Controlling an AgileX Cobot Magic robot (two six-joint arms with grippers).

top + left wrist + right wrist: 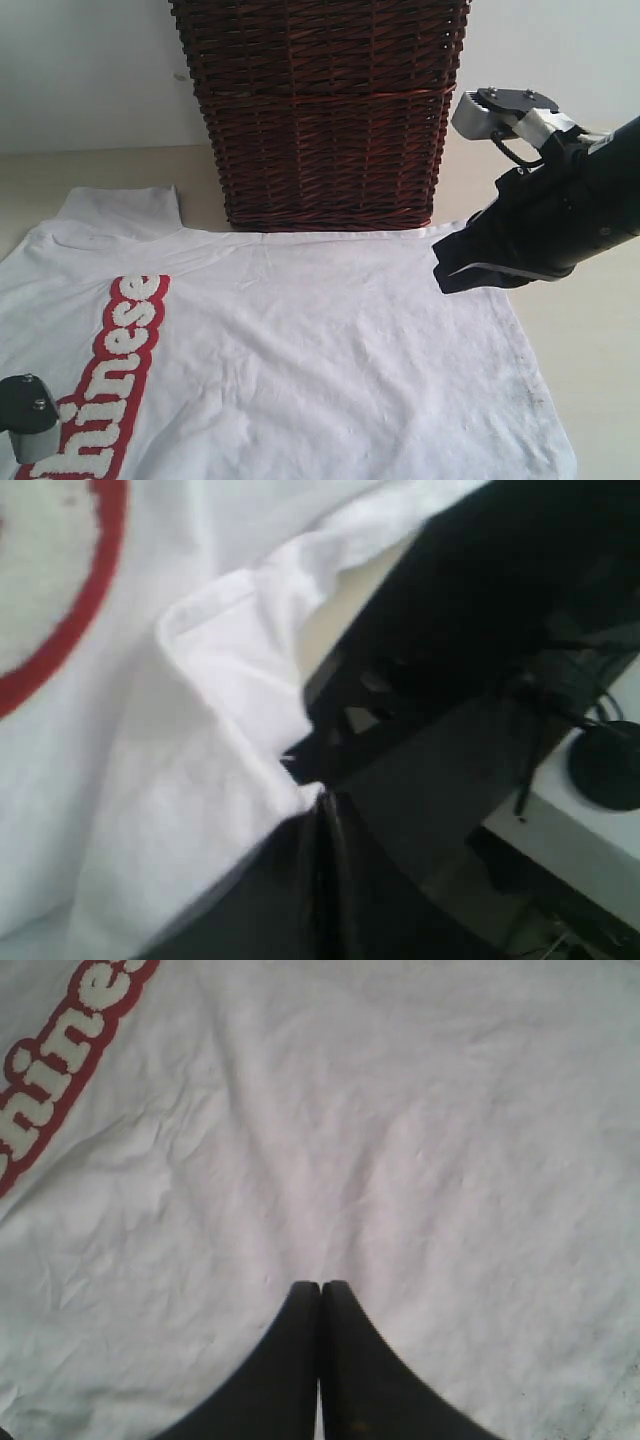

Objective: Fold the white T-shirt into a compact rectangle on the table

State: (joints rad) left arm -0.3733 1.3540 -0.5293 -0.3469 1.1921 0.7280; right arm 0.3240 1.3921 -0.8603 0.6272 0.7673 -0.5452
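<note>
shirt [330, 340]: soft, light, limp; spread on worktop [600, 400], beneath right tool [320, 1290].
left tool [318, 805]: clenched on shirt's edge.
right tool: clenched, empty.
hold: pinch hems or corners.

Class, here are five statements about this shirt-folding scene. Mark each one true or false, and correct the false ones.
1. The white short-sleeved T-shirt lies on the pale beige table. True.
2. The dark brown wicker basket stands on the shirt's red-outlined lettering. False: it stands beyond the shirt's far edge, away from the lettering.
3. The right gripper is wide open. False: its jaws are shut, with nothing between them.
4. The left gripper is shut on an edge of the shirt. True.
5. The shirt is folded into a compact rectangle. False: it lies spread out, unfolded.
</note>
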